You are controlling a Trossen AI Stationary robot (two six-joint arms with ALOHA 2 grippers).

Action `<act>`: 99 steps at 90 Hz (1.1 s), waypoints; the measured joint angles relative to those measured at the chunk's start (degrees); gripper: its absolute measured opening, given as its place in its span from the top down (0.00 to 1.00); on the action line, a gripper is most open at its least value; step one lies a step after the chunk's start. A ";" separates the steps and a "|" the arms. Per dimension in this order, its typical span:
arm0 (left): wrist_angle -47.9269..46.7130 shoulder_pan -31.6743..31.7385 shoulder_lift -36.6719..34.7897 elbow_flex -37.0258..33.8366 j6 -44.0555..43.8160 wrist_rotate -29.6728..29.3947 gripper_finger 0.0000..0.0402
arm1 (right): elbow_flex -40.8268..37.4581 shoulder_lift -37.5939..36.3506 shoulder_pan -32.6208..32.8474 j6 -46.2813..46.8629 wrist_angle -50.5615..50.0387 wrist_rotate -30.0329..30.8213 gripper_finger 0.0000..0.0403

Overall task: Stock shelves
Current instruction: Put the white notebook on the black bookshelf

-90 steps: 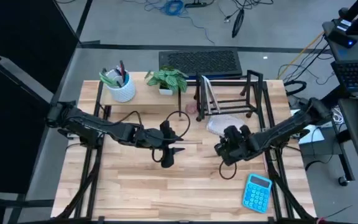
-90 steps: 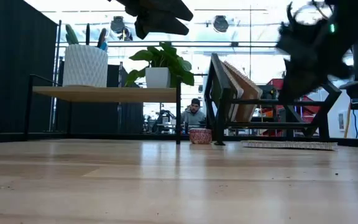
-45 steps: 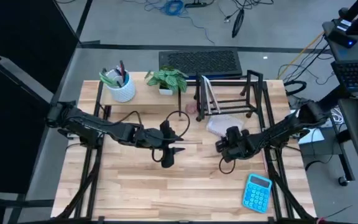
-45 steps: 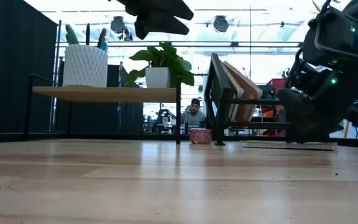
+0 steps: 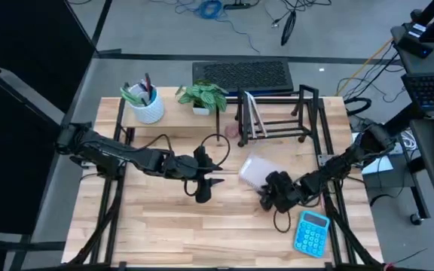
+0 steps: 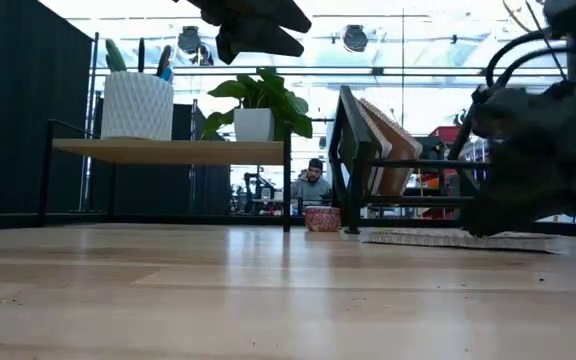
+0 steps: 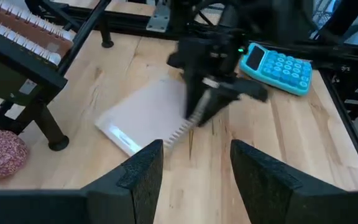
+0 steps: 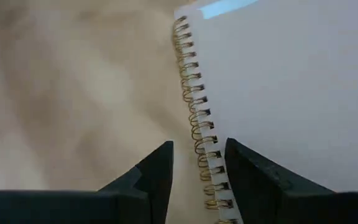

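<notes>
Two shelf units are seen along the far edge of the light wooden table (image 5: 202, 218): one low pale-wood flat-topped riser shelf (image 5: 173, 115) on the left side and one black metal wire-frame rack with upright dividers (image 5: 273, 120) on the right side. On the riser shelf, one white textured cup holding pens (image 5: 146, 104) and one small green potted plant in a white pot (image 5: 204, 97) are placed. In the rack, flat board-like items (image 6: 386, 140) are leaned against a divider; their number cannot be counted. One small reddish patterned bowl (image 6: 321, 218) is set on the table between the two units.

One white spiral-bound notebook (image 5: 252, 171) is laid flat on the table in front of the rack. The right end effector (image 5: 273, 192) is lowered at the notebook's spiral edge, its fingers parted with the gold wire binding (image 8: 199, 134) between them; no grip on it is shown. One light-blue calculator (image 5: 310, 232) is lying near the table's front right corner, just beside the right arm.

The left end effector (image 5: 202, 188) is held above the middle of the table, fingers apart and gripping nothing.
</notes>
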 joint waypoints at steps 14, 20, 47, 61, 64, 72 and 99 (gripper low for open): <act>0.00 0.01 0.00 0.00 -0.02 0.00 0.57 | -0.04 0.00 3.65 -5.66 4.89 -1.10 0.68; -0.01 -0.11 0.00 0.00 -0.01 0.00 0.57 | 0.31 0.00 4.40 -7.03 5.60 -0.95 0.68; 0.00 -0.12 0.02 0.00 0.00 0.00 0.57 | 3.66 -1.06 5.52 -10.84 4.56 -0.92 0.57; -0.03 -0.11 0.02 0.00 0.02 0.00 0.57 | 3.69 -5.10 5.44 -10.84 -0.82 -2.23 0.48; -0.01 -0.12 0.02 0.00 0.02 0.00 0.57 | 3.69 -6.10 5.44 -10.86 -1.94 -2.24 0.47; -0.01 -0.11 0.04 0.00 0.02 0.00 0.57 | 3.69 -8.70 5.44 -12.50 -3.58 -2.36 0.46; 2.21 -0.12 5.04 0.07 -0.01 0.39 0.57 | 3.74 -11.54 5.48 -17.87 -5.98 -2.08 0.45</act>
